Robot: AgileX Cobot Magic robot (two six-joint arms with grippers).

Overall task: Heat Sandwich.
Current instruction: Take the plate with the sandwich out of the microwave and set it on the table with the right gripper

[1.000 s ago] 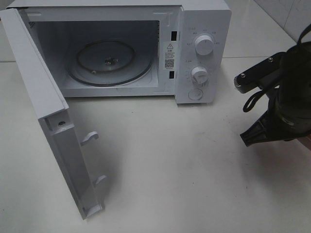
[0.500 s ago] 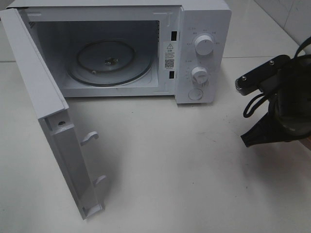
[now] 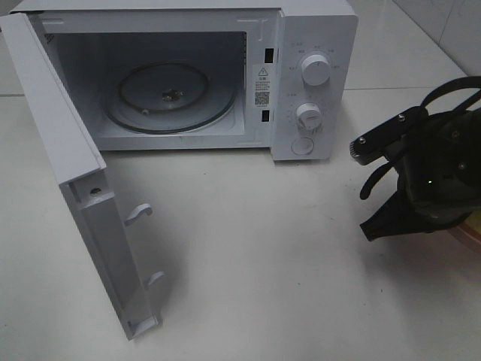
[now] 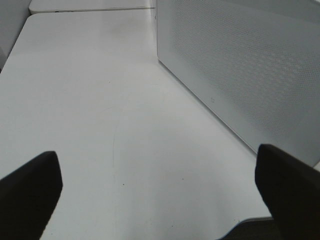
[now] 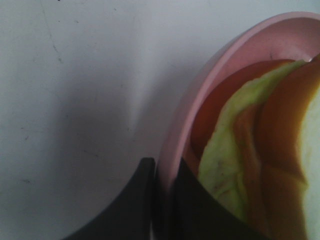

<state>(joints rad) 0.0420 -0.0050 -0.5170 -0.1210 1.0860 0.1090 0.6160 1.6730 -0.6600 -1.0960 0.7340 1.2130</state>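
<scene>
The right gripper (image 5: pixel 162 190) is clamped on the rim of a pink plate (image 5: pixel 200 95) holding the sandwich (image 5: pixel 250 165), on a white table (image 3: pixel 263 248) at the scene's right edge. The left gripper (image 4: pixel 160 187) hangs wide apart over bare tabletop beside the microwave (image 3: pixel 301 45), whose door (image 3: pixel 83 203) stands swung out. From above, the arm hides nearly all of the plate.

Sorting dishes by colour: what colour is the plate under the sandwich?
Pink plate; clearest in the right wrist view.
</scene>
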